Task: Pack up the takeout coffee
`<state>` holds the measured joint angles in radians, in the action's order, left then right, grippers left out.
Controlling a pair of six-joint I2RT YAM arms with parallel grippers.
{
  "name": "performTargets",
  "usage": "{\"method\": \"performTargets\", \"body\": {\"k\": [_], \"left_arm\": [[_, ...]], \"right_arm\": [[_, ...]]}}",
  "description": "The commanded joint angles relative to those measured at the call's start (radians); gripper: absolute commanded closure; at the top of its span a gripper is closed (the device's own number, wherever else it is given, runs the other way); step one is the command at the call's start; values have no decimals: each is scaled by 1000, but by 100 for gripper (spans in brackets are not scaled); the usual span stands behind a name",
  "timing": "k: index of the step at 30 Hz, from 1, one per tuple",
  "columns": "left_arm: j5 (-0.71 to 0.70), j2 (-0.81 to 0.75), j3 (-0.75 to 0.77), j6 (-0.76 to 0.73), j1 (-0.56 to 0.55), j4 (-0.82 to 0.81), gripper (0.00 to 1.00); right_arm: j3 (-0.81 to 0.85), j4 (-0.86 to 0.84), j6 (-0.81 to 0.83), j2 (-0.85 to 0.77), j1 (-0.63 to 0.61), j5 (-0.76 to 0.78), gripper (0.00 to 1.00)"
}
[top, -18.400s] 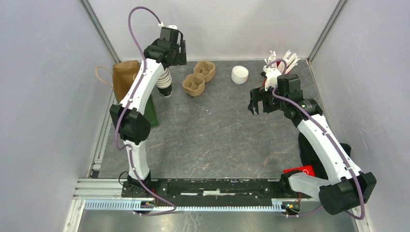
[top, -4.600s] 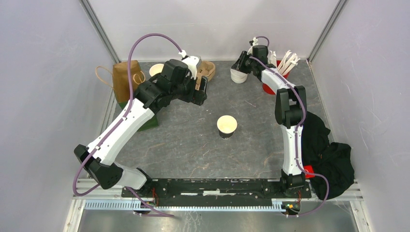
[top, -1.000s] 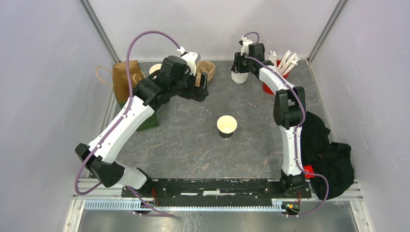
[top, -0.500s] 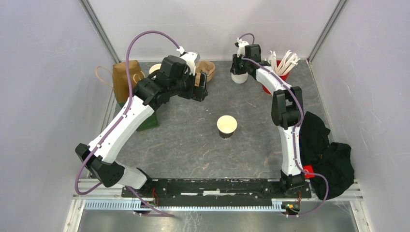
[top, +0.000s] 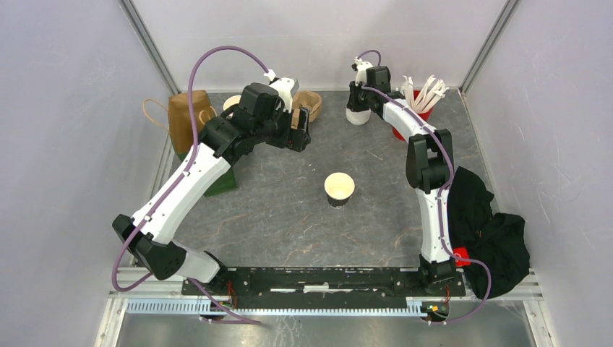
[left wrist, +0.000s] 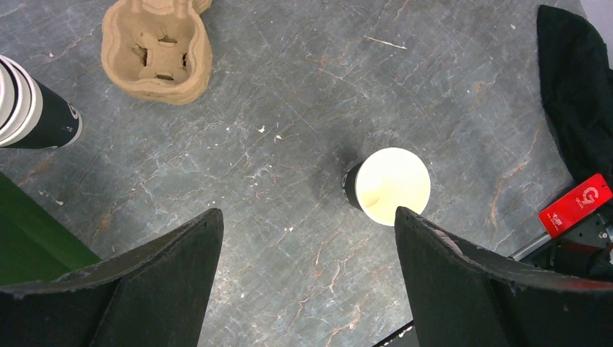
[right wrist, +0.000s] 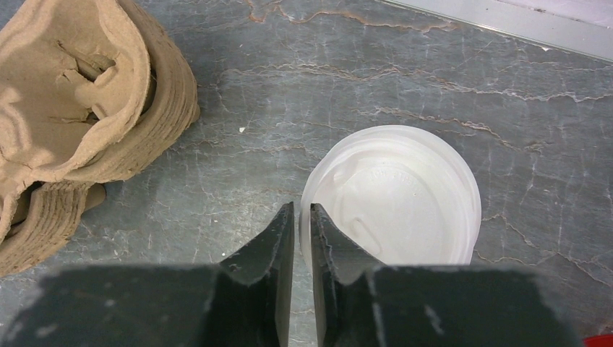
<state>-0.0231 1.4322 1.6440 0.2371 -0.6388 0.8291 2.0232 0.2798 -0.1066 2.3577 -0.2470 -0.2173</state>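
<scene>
The takeout coffee cup (top: 340, 189), dark-bodied with its top open and a cream inside, stands alone mid-table; it shows again in the left wrist view (left wrist: 387, 186). My left gripper (top: 300, 136) hovers high at the back left, jaws wide open (left wrist: 307, 211) with only table between them. Over the stack of white lids (top: 358, 116) at the back hangs my right gripper (top: 356, 101). Its jaws (right wrist: 302, 206) are pinched almost together across the left rim of the top lid (right wrist: 394, 195), one finger outside the rim and one over the lid.
Stacked pulp cup carriers (right wrist: 79, 94) lie left of the lids. A stack of lidless cups (left wrist: 32, 112) and a brown paper bag (top: 186, 112) stand at the back left. A red holder of white sticks (top: 423, 94) is back right, black cloth (top: 488, 224) at right.
The right gripper's jaws have narrowed onto the lid's rim and its wrist has shifted slightly left. The left arm and the cup have not moved.
</scene>
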Motion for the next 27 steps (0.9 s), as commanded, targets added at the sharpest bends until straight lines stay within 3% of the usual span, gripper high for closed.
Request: {"method": "performTargets", "body": {"k": [1, 6, 14, 17, 21, 25, 27], "left_arm": [[11, -18, 22, 31, 5, -16, 6], [12, -18, 30, 36, 5, -17, 6], [50, -44, 23, 64, 5, -68, 6], [57, -67, 17, 91, 5, -105, 6], [66, -90, 25, 160, 9, -171, 5], [94, -105, 32, 254, 18, -254, 5], [115, -115, 19, 313, 24, -304, 5]], "right_arm": [[40, -15, 18, 18, -5, 12, 87], [68, 0, -11, -15, -4, 7, 100], [29, -22, -205, -223, 1, -79, 100], [-159, -171, -379, -392, 0, -240, 100], [-475, -469, -727, -612, 0, -438, 100], [-771, -756, -1046, -834, -1, -517, 100], [-859, -789, -1133, -933, -1, -531, 100]]}}
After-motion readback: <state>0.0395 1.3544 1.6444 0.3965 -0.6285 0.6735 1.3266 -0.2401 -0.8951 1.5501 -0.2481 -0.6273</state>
